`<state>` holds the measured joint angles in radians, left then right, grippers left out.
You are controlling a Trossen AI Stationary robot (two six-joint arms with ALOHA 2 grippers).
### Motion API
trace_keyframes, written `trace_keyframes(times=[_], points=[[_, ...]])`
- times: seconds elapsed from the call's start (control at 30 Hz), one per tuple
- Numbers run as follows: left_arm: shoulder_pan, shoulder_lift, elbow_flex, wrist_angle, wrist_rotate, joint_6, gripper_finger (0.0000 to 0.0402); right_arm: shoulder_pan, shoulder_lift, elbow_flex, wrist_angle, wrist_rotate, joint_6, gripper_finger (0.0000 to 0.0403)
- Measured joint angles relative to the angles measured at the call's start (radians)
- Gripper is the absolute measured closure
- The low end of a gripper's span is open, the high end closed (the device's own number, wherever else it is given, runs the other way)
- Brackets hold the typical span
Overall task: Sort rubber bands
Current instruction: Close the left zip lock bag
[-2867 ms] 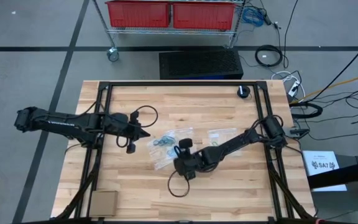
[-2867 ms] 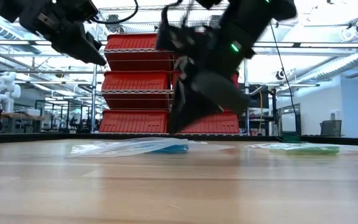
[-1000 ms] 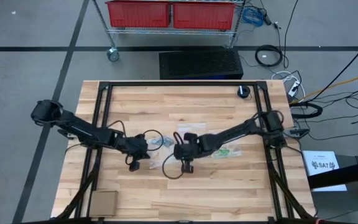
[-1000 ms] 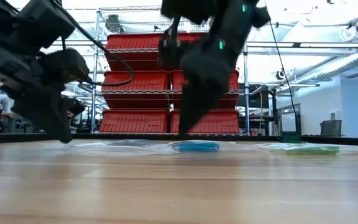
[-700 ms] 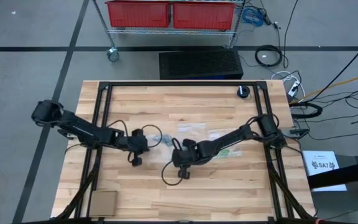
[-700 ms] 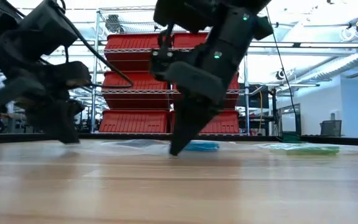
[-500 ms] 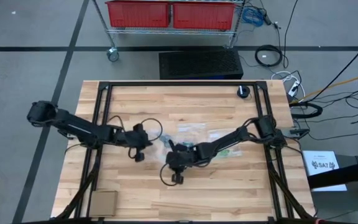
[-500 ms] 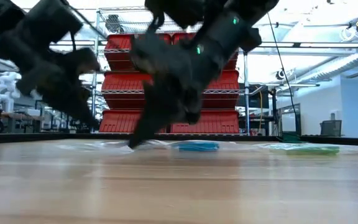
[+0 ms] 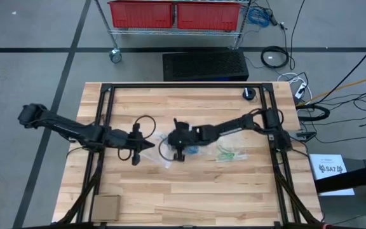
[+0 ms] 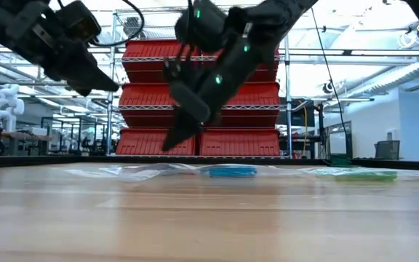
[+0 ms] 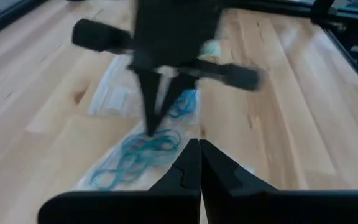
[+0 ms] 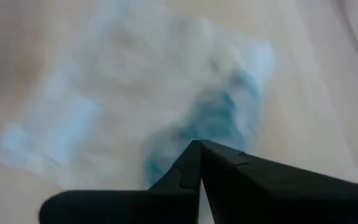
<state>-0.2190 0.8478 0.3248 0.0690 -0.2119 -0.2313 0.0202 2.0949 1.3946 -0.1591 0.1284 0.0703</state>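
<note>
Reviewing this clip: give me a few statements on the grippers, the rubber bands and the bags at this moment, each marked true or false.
1. Both grippers are shut. True: the left gripper and the right gripper both have their fingers together.
2. The left gripper holds a rubber band. False: nothing shows between its fingers.
3. The blue rubber bands lie on a clear plastic bag on the table. True.
4. In the low view both grippers rest on the table top. False: both hang above it.
5. Green rubber bands lie toward the right arm's side of the table. True.
</note>
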Motion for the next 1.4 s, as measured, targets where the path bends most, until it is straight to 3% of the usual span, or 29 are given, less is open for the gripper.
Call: trace_keyframes(times=[0.13,0.23,0.53,0.77,0.9,1.13,1.4], points=[[-0.032,-0.009,-0.011,-0.006,-0.009,-0.045,0.04,-0.015,0.001,-0.001,-0.097,-0.039,0.047,0.0403],[-0.063,0.017,-0.057,-0.006,0.065,-0.068,0.04,0.023,0.003,-0.001,-0.07,-0.107,0.035,0.0403],[-0.144,0.168,-0.101,-0.068,0.103,-0.135,0.04,0.052,0.003,-0.001,0.005,-0.1,0.023,0.0403],[-0.131,0.302,-0.097,-0.071,-0.028,-0.201,0.04,0.056,0.003,-0.001,0.001,-0.107,0.03,0.0403],[-0.098,0.327,-0.098,-0.08,-0.187,-0.236,0.04,0.068,0.002,-0.001,-0.012,-0.105,0.03,0.0403],[-0.011,0.245,-0.101,-0.094,-0.476,-0.255,0.04,0.063,0.002,-0.001,-0.039,-0.04,0.086,0.0403],[0.023,0.002,-0.101,-0.112,-0.402,-0.173,0.04,0.049,0.003,0.0,-0.076,-0.101,0.221,0.0403]])
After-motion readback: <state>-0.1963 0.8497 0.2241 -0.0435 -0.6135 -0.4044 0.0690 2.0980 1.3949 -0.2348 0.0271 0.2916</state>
